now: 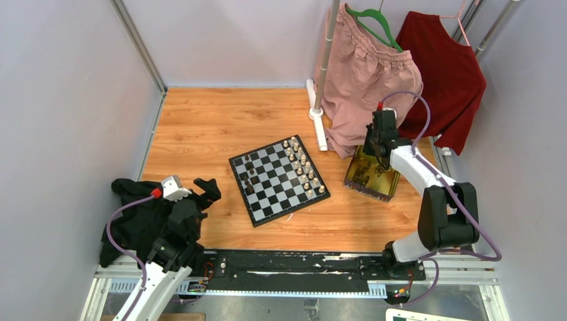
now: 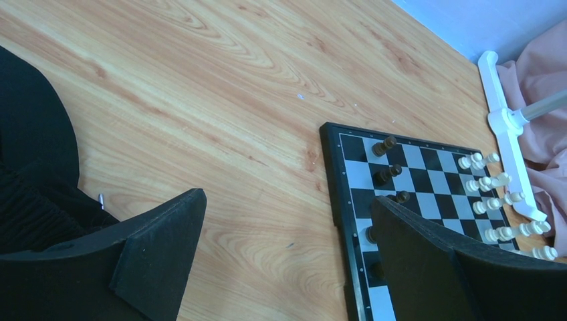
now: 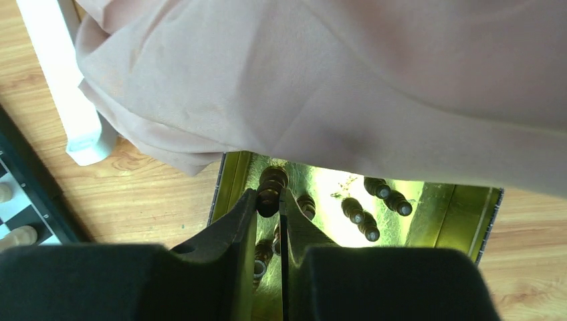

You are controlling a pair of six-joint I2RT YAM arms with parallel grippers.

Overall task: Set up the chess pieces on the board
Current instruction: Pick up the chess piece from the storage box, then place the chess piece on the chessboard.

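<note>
Right gripper (image 3: 269, 199): clenched on a dark chess piece (image 3: 272, 182) inside gold tray (image 3: 461, 214). Pick-up step in hand. Next: lift clear of pink garment (image 3: 348, 80), carry to board (image 1: 275, 187).

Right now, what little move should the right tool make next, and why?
Probably lift straight up, slowly. The right tool looks closed on a dark piece down in the gold tray, with pink cloth hanging close above, and the board is short of dark ones.
</note>
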